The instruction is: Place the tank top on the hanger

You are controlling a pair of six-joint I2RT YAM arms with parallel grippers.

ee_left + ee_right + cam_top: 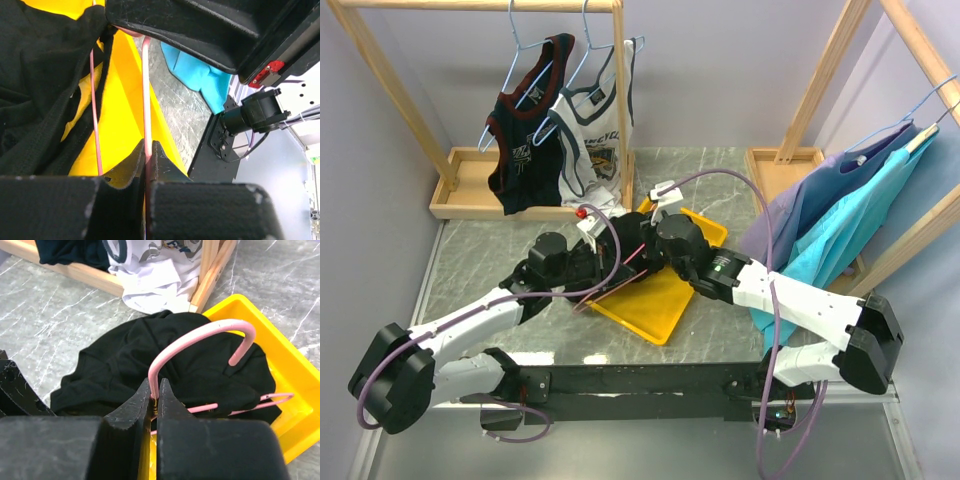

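The pink hanger [200, 335] is held up, partly inside the black tank top [115, 365], which is bunched partly in the yellow tray [290, 375] and partly on the table. My right gripper [156, 390] is shut on the hanger's neck, just below the hook. My left gripper [148, 147] is shut on a straight run of the hanger's wire [146, 100], with tank top fabric [35, 90] to its left over another wire. In the top view both grippers [610, 248] [645, 235] meet over the tray's far-left corner and hide most of the tank top.
A wooden rack at the back left holds a navy jersey [525, 130] and a white jersey [595, 130] on light blue hangers. A second rack at the right holds blue and teal garments [840, 220]. The yellow tray [660, 300] sits mid-table.
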